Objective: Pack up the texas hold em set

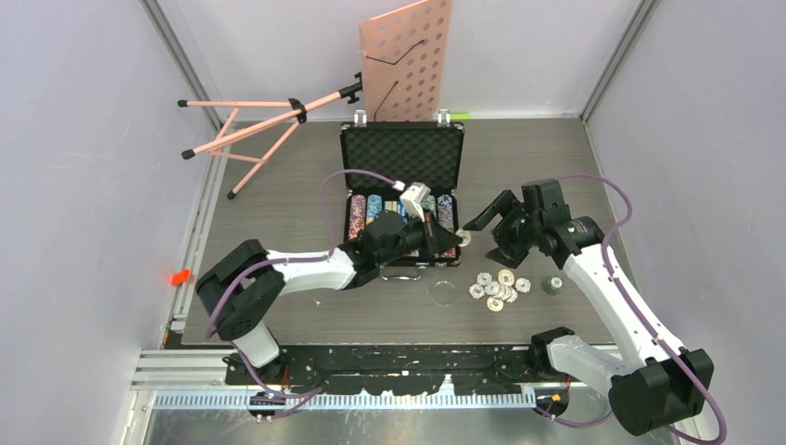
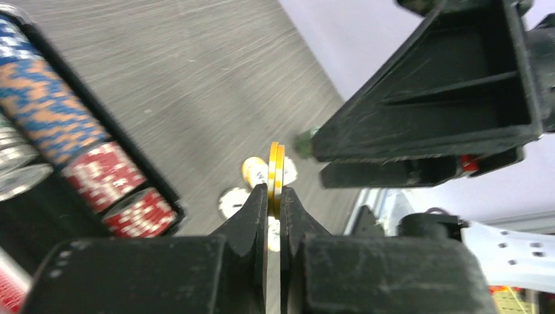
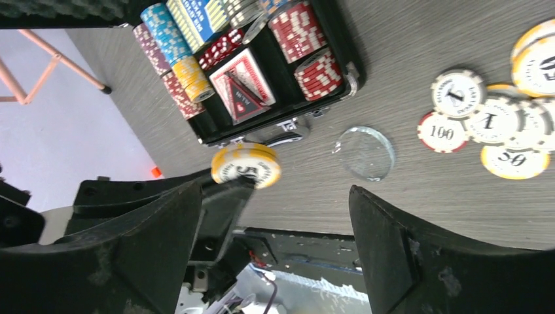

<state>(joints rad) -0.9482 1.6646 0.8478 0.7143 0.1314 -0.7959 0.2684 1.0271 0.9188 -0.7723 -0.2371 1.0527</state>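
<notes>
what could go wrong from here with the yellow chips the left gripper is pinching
1. The left gripper pinches the yellow chips only by their lower edge, so they could pivot or slip out on the way to the case.
2. The right gripper stands open close beside them; a move by either arm could knock them loose.
</notes>
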